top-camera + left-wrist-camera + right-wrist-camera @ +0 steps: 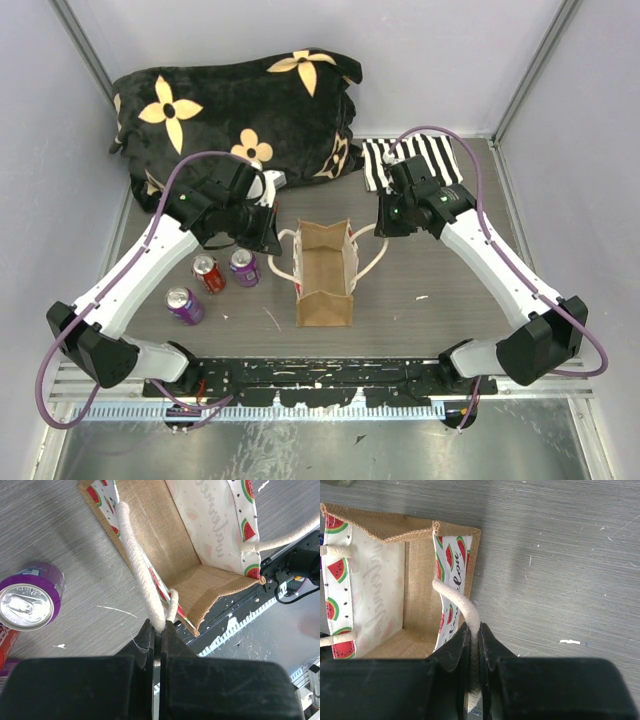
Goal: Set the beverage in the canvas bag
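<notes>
The canvas bag (324, 308) stands open-mouthed at the table's middle, tan inside with a watermelon print on the outside of its white side panels. My left gripper (274, 243) is shut on the bag's left cream rope handle (137, 560). My right gripper (381, 228) is shut on the right rope handle (456, 599). The two handles are drawn apart and the bag's inside (417, 595) shows nothing in it. Three beverage cans stand left of the bag: a red one (208, 272), a purple one (244, 266) right beside it, and another purple one (185, 305) nearer the front.
A big black plush item with yellow flowers (240, 110) fills the back left. A black-and-white striped cloth (420, 160) lies at the back right. The arms' black base rail (320, 378) runs along the near edge. The nearest purple can (30, 597) sits just left of my left fingers.
</notes>
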Tool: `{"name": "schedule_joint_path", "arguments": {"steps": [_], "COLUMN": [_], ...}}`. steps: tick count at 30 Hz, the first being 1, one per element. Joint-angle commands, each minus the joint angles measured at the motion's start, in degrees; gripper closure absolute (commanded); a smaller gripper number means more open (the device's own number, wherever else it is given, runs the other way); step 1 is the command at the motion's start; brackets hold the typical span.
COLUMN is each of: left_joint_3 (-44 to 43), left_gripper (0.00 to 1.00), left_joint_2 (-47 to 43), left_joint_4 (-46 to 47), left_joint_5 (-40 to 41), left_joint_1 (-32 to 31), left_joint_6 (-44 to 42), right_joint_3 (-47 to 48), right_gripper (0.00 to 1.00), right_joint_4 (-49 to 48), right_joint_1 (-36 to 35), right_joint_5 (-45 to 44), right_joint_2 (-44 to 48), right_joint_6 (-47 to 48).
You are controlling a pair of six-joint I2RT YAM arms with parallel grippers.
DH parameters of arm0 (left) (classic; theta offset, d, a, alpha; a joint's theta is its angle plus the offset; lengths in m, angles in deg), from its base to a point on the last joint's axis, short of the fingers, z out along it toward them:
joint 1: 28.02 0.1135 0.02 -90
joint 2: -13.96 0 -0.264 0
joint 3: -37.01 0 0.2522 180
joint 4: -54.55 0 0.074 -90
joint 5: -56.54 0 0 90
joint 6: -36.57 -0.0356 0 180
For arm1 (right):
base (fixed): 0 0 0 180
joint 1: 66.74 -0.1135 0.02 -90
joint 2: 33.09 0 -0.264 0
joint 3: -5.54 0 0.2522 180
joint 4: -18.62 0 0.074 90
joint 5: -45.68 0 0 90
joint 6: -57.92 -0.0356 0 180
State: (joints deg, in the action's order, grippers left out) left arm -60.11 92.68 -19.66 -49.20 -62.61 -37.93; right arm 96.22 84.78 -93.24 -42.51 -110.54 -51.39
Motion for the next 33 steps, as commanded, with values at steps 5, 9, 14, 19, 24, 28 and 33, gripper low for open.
{"name": "schedule_joint_path", "arguments": {"steps": [5,9,14,19,24,28,33], "left_joint_3": [3.3,2.2,-2.7,-8.6,-11.2,-10.8,-1.8], "left_gripper": [0.83,0.29,0.08,0.02,0.02,0.02,0.02], "left_joint_2": [-3.4,-3.0,-2.6,-2.8,-4.0,-2.9,-3.7], "left_joint_4": [0.1,2.0,3.5,3.6,6.9,7.4,14.5], "left_joint_5": [-1.5,-1.0,-0.2,1.0,1.4,1.1,2.9], "left_joint_1": [0.5,1.2,1.7,4.1,15.3,24.8,33.2], "left_joint_6": [0.2,-0.3,-2.4,-5.4,-6.4,-9.0,-11.2], "right_joint_3": [0.2,-1.0,-0.8,2.2,5.4,4.9,2.3], "right_gripper": [0.82,0.55,0.16,0.00,0.00,0.00,0.00], "right_joint_4": [-2.7,-6.4,-11.6,-14.2,-11.8,-11.3,-12.0], "right_joint_1": [0.2,0.2,0.2,0.2,0.8,2.0,3.7], "right_joint_5": [2.1,2.8,1.5,-3.1,-11.7,-13.3,-12.4], "right_joint_2": [1.0,4.0,8.1,11.4,12.0,12.0,12.0], "right_joint_6": [0.9,-0.5,-1.1,0.2,4.0,5.7,5.6]}}
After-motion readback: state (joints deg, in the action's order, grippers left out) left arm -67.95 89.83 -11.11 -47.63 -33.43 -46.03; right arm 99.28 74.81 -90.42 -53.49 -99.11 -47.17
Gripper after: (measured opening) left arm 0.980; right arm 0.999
